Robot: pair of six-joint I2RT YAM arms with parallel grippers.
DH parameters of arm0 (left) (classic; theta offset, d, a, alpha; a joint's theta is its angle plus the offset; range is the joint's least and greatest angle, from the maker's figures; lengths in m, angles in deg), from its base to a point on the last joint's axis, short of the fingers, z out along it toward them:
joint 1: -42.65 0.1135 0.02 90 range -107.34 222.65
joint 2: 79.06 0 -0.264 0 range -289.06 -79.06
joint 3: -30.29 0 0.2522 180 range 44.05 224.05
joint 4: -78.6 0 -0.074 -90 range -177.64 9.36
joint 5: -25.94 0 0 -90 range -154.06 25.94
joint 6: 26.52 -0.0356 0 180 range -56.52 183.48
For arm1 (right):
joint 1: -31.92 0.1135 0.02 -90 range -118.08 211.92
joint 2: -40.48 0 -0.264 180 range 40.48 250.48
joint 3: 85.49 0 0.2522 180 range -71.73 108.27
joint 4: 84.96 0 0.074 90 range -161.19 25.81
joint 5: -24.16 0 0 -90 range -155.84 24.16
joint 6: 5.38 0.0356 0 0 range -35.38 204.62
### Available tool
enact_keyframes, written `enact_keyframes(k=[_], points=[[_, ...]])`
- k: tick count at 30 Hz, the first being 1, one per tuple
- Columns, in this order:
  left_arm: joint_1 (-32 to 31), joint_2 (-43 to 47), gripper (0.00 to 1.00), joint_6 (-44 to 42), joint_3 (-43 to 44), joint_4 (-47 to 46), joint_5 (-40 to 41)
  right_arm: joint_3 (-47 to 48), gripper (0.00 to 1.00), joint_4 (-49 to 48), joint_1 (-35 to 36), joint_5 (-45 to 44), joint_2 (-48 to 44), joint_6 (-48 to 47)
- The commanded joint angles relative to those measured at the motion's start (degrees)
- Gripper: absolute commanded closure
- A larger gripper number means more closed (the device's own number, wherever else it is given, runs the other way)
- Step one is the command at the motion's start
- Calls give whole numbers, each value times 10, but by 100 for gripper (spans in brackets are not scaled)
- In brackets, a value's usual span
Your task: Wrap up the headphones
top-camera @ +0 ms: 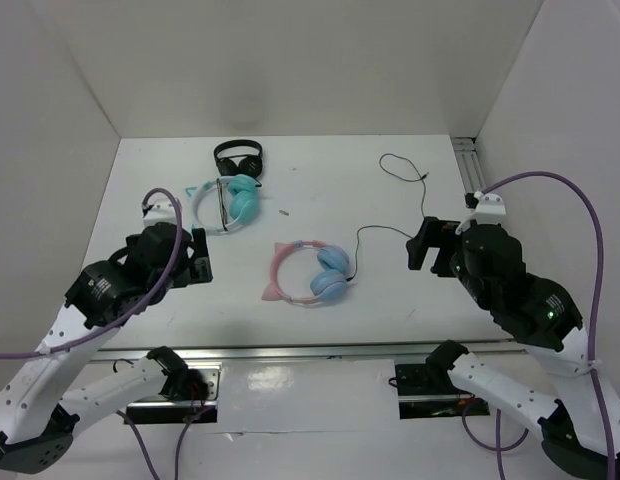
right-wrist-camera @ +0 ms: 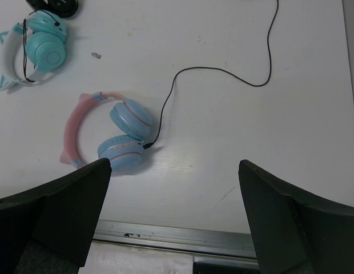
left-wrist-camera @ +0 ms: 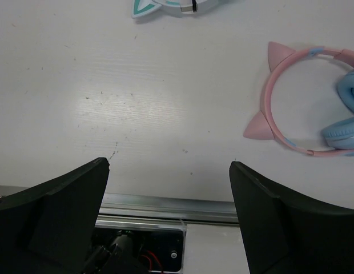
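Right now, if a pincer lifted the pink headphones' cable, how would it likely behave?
The cable lies in loose curves, so it is probably floppy and would droop. It looks thin, so likely light and hard to pinch. It joins the headphones at a cup, so tugging may drag them.

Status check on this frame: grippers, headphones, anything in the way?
Left gripper, right gripper: jaws open, empty. Pink headphones flat mid-table, cable loose, not wrapped. Teal pair and black pair far left, clear.

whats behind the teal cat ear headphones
A small black pair of headphones lies just behind the teal pair. Whether they touch, or overlap anywhere, is too small to tell.
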Motion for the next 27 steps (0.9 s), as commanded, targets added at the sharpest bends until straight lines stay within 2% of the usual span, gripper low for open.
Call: enact_keyframes(k=[1,4,7,9,10,15,17,19,23,27], points=[[-1,17,0,-11,5,-25,11,1,0,8,-3,-9,1,-8],[-1,8,0,-11,-30,-67,6,-5,0,-11,-3,17,-13,-13],[-1,-34,0,-6,-44,-111,-38,-41,0,-49,-3,51,-18,-13],[-7,-89,0,1,-49,-144,-79,-61,0,-65,-3,81,-9,-8],[-15,-108,0,1,-49,-187,-87,-81,0,-80,-3,91,-4,-3],[-63,-256,0,7,-44,-282,-121,-142,0,-140,-3,146,1,17],[-63,-342,0,7,-30,-313,-143,-164,0,-159,-3,159,1,17],[-63,-421,0,7,-3,-314,-149,-175,0,-165,-3,178,1,17],[-69,-484,0,20,4,-344,-127,-181,0,-170,-3,192,-6,22],[-49,-533,0,33,9,-357,-133,-192,0,-177,-3,207,-25,17]])
